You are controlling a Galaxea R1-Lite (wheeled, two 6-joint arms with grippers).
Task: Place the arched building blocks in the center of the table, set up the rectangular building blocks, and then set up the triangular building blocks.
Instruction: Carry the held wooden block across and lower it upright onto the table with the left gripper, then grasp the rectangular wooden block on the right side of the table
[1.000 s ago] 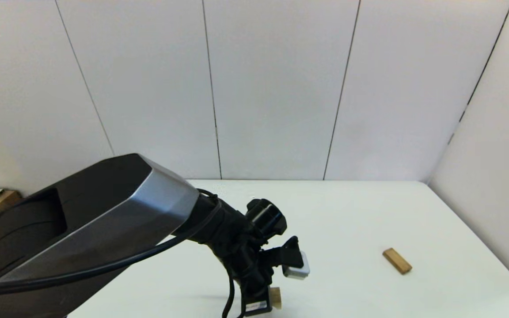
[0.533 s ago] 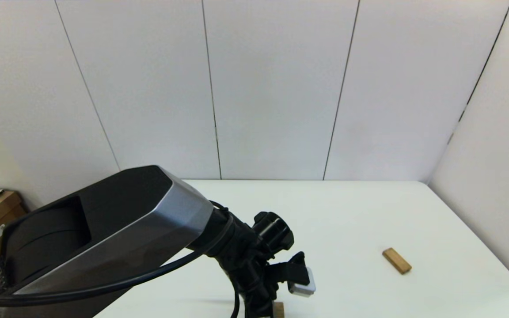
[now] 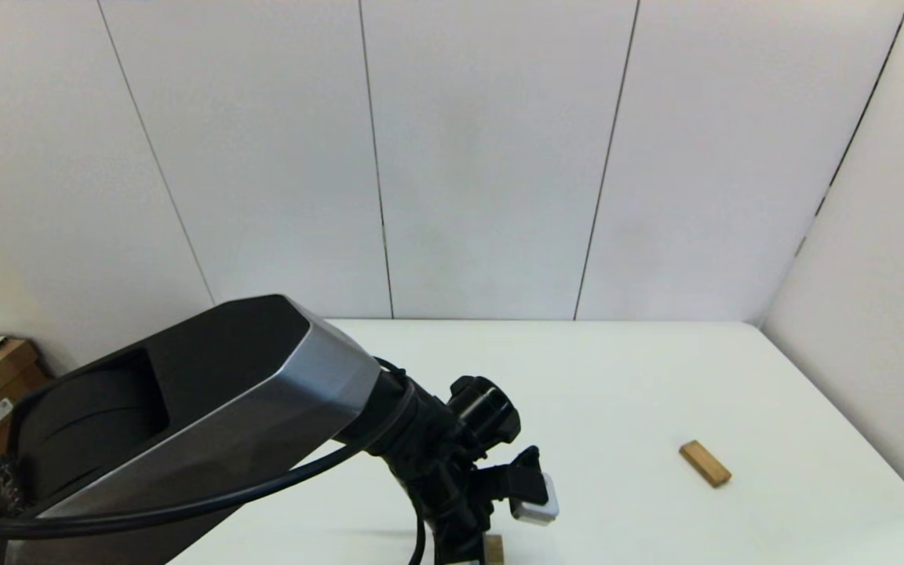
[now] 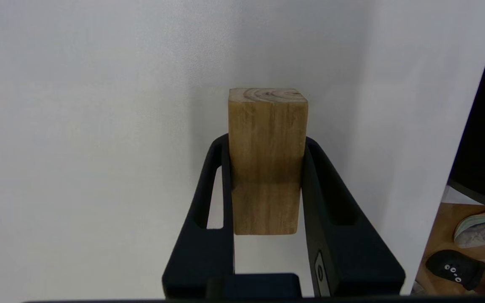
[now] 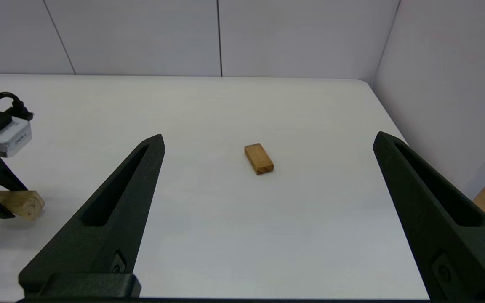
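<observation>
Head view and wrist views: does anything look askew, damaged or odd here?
Nothing stands out. The left gripper is closed on a chunky light-brown wooden block low at the near edge of the white table. A small light-brown wooden block lies flat, undamaged, toward the right. The right gripper is open above the table.

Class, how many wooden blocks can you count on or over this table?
2. One chunky wooden block is gripped in the left end effector; one flat slab lies on the table's right side. Others may be hidden.
</observation>
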